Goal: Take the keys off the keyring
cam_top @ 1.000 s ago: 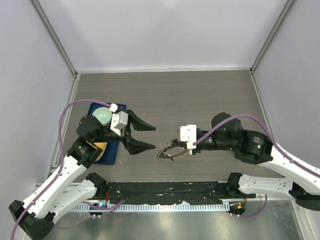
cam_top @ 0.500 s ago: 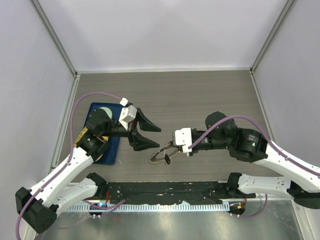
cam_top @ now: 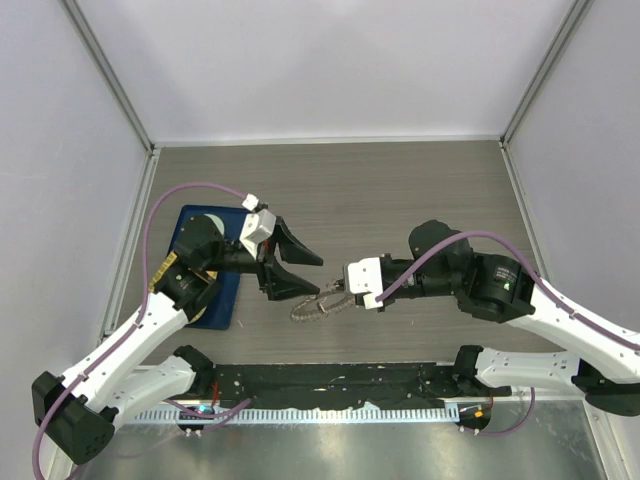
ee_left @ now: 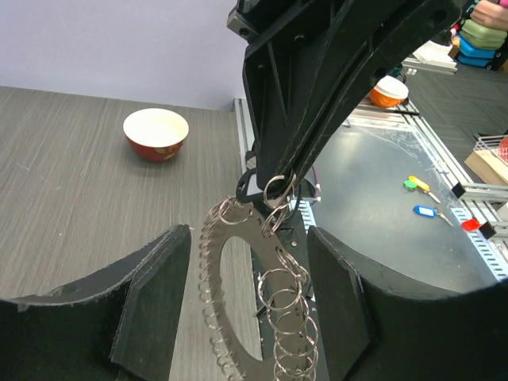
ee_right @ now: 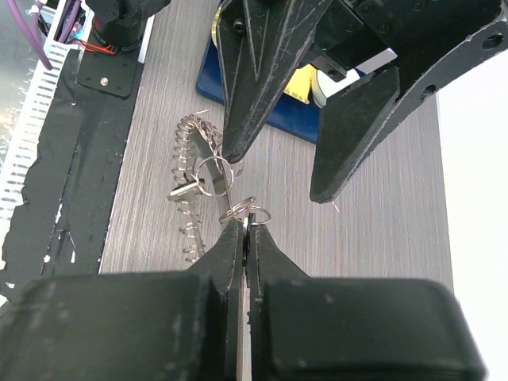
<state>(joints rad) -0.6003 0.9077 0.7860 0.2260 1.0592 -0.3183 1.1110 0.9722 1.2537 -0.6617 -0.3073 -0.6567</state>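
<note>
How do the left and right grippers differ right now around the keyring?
The left gripper has its jaws spread wide and clamps nothing, while the right gripper has its jaws pressed shut on a small loop of the keyring. The left gripper reaches in from the side of the blue tray; the right gripper reaches in from the opposite side. Both have black fingers and point toward the keyring, facing each other.
</note>
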